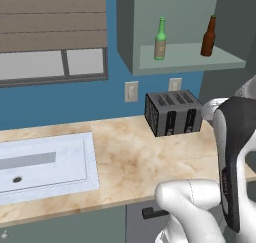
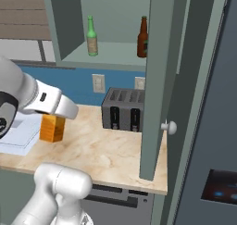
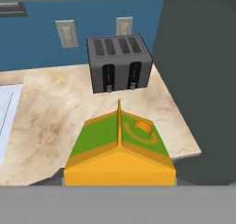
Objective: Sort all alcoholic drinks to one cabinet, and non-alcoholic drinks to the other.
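Orange carton (image 3: pixel 119 151) sits right at the gripper end in hand view, green roof panels, no readable print; upright by the arm above the counter (image 2: pixel 106 150). Grip cannot be judged. Green bottle (image 1: pixel 160 39), beige label, and brown bottle (image 1: pixel 208 36) stand on the open cabinet shelf (image 1: pixel 185 57); label text illegible. Toaster (image 1: pixel 173 113) has 4 slots.

Two bottles (image 1: pixel 160 38) in cabinet (image 1: pixel 195 59)

I see a glossy green glass bottle (image 1: pixel 160 39) and a brown glass one (image 1: pixel 209 37) on a smooth matt shelf (image 1: pixel 190 59). The toaster (image 3: pixel 119 63) looks like dark brushed metal. The countertop (image 1: pixel 130 157) reads as polished marbled stone, and the orange carton (image 3: pixel 120 153) as matt paperboard.
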